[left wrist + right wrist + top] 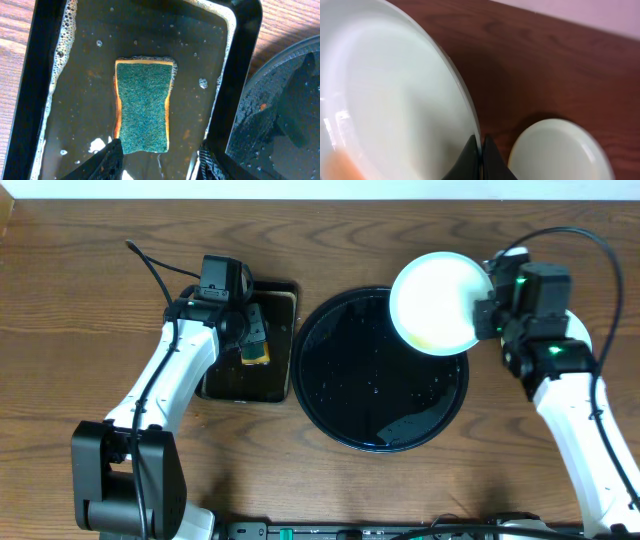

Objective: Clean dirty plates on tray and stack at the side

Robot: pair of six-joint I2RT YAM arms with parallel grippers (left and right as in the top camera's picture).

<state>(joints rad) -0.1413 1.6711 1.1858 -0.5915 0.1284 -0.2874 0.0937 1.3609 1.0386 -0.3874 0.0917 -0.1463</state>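
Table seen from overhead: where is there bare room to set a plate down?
Bare wood lies far left of the rectangular tray and in front of the round tray. The right side is crowded: right gripper, held plate, another plate.

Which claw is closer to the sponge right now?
Left. The left claw hangs open right over the sponge in the soapy rectangular tray; the right claw is far across the round tray, gripping a plate by its rim.

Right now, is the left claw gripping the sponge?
No, the sponge lies flat in soapy water; the left claw stands open wider than it.
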